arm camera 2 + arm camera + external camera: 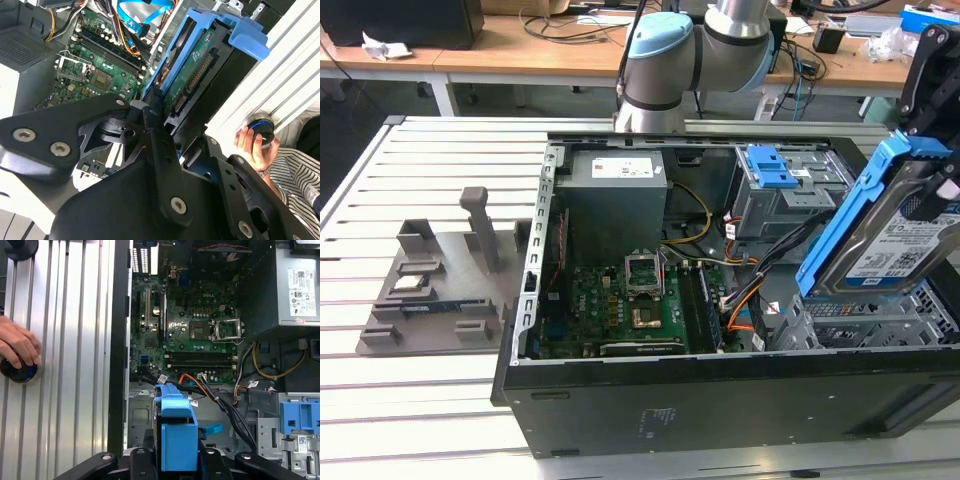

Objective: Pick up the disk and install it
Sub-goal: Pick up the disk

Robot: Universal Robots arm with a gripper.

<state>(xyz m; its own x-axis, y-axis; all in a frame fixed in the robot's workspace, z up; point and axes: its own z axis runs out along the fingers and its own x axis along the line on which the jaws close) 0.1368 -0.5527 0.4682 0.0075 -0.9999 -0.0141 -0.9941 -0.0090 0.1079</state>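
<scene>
The disk (892,240), a silver hard drive with a barcode label in a bright blue frame, hangs tilted on edge over the open computer case (720,400), at the exterior view's right end. My black gripper (923,190) is shut on its upper part. In the second wrist view the disk (196,62) shows its green circuit side, and the gripper (152,112) clamps its blue frame. In the first wrist view the blue frame of the disk (177,437) sits between the fingers (214,456), above the grey drive bay floor.
Inside the case lie the motherboard (620,300), a grey power supply (615,200), orange and black cables (745,295), and a blue latch plate on a grey cage (770,175). A grey parts fixture (430,280) stands on the slatted table. A person's hand (17,347) rests on a black knob.
</scene>
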